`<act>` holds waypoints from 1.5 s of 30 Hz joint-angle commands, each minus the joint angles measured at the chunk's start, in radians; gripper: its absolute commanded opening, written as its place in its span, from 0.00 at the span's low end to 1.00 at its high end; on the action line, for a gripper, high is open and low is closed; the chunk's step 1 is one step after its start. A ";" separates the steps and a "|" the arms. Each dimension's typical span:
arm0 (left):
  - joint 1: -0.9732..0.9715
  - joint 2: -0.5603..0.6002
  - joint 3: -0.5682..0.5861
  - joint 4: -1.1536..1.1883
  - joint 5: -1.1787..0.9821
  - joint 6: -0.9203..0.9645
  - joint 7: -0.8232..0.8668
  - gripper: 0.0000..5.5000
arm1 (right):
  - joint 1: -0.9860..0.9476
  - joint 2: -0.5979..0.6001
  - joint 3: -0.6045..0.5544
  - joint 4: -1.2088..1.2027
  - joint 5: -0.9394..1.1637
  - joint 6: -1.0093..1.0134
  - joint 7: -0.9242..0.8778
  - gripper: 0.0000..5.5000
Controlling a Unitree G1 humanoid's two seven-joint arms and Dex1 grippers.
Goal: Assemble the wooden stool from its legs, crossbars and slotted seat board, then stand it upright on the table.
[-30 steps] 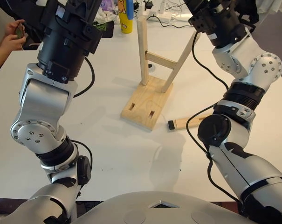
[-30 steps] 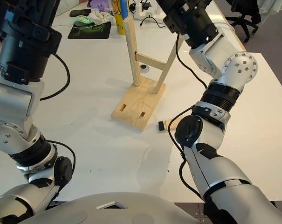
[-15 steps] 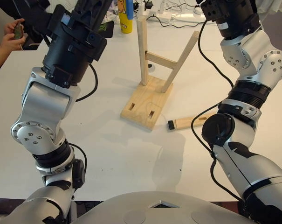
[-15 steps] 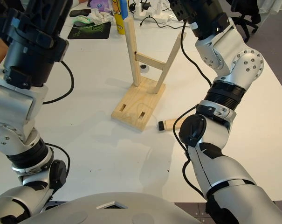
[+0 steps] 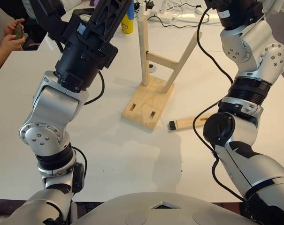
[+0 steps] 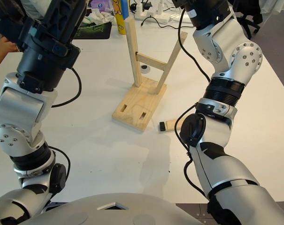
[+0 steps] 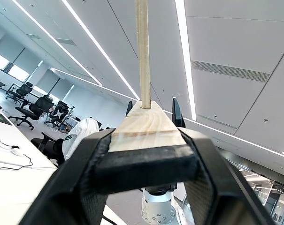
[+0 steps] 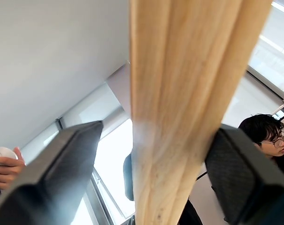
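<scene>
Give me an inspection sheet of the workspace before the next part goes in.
Surface: white table, nothing spilled seen.
Job's things: seat board flat; two legs standing in it, joined by a crossbar; two near slots empty; loose leg lying apart on its right.
Clutter: yellow bottle, small disc behind the board.
Grippers: left gripper shut on wood part; right gripper shut on wood bar.
Cables: power strip with leads at the far edge.
Surroundings: office chair beyond the table.
</scene>
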 commanded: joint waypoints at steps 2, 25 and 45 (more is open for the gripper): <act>0.004 0.014 -0.008 0.006 0.014 -0.012 -0.004 0.37 | -0.011 -0.024 0.019 -0.002 0.028 -0.013 0.012 0.46; 0.063 0.076 0.028 0.057 0.085 -0.008 -0.024 0.71 | 0.056 -0.206 0.233 -0.072 -0.372 -0.243 0.286 0.37; 0.231 0.150 0.149 0.131 0.170 0.007 -0.078 0.71 | 0.822 -0.290 0.592 -0.581 -0.982 -0.718 0.444 0.37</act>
